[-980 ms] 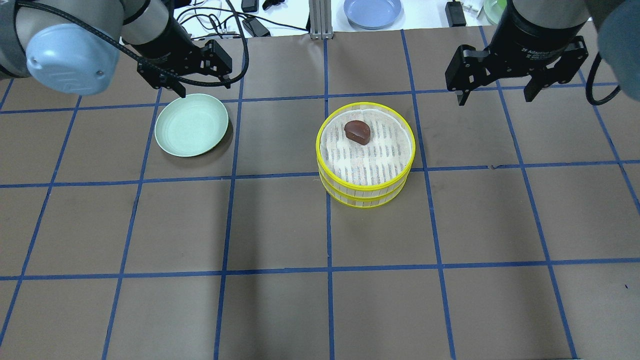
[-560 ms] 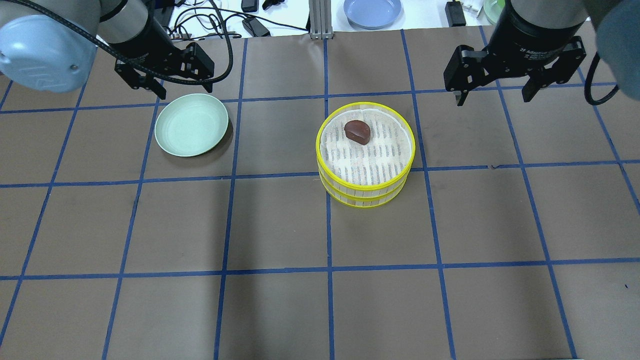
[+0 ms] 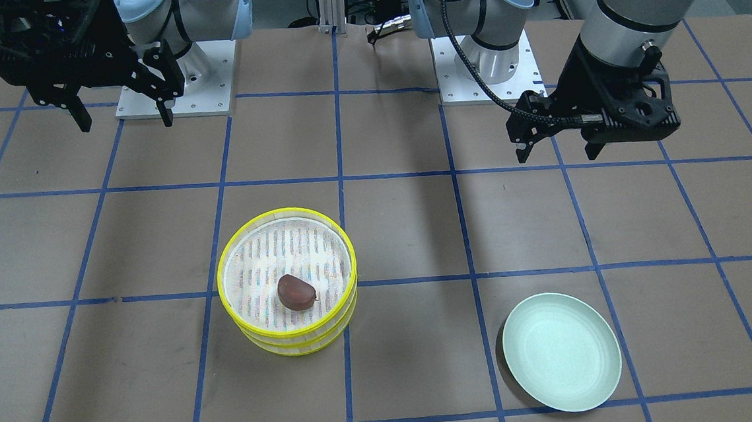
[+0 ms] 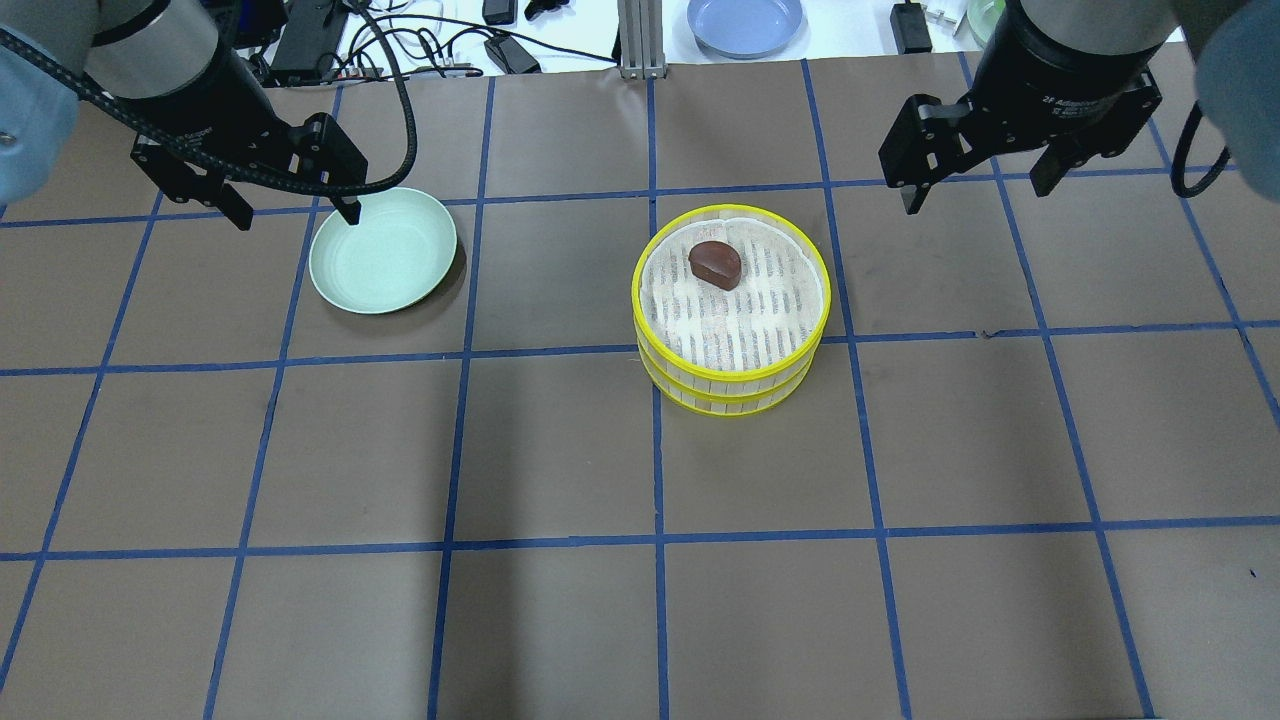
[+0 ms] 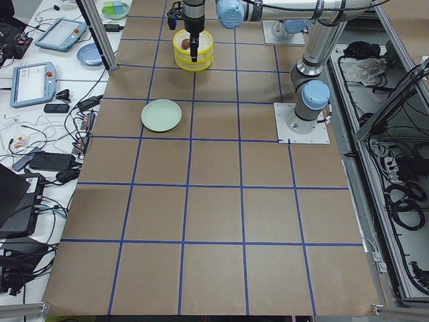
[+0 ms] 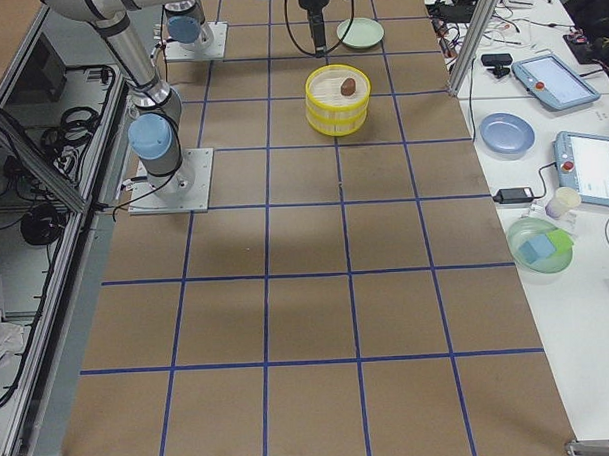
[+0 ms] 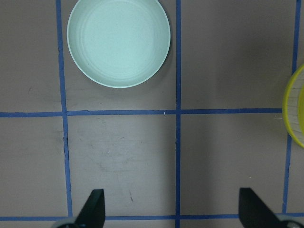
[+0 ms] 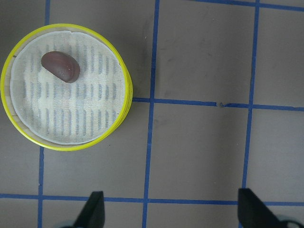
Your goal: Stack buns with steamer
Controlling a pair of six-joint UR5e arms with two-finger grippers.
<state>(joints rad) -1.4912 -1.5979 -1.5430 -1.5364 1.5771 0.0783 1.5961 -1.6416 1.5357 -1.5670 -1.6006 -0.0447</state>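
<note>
The steamer [image 4: 730, 395] is two yellow-rimmed tiers stacked one on the other, right of the table's middle. It also shows in the front view [image 3: 292, 342] and the right wrist view [image 8: 71, 114]. The dark reddish-brown bun [image 4: 715, 264] lies in the top tier [image 3: 296, 291] [image 8: 60, 66]. The cream-white bun is hidden. My left gripper [image 4: 295, 215] [image 3: 557, 155] [image 7: 172, 209] is open and empty, raised above the table at the back left rim of the pale green plate [image 4: 383, 250]. My right gripper [image 4: 975, 195] [image 3: 125, 122] [image 8: 172, 209] is open and empty, raised above the table behind and right of the steamer.
The green plate [image 3: 562, 351] [image 7: 118, 42] is empty. A blue plate [image 4: 745, 22], cables and a metal post [image 4: 637, 40] lie beyond the table's far edge. The steamer's rim [image 7: 297, 111] shows at the right edge of the left wrist view.
My left gripper has moved left and a little nearer, from behind the green plate to its back left. The right gripper has barely shifted. Steamer and bun are unmoved.
</note>
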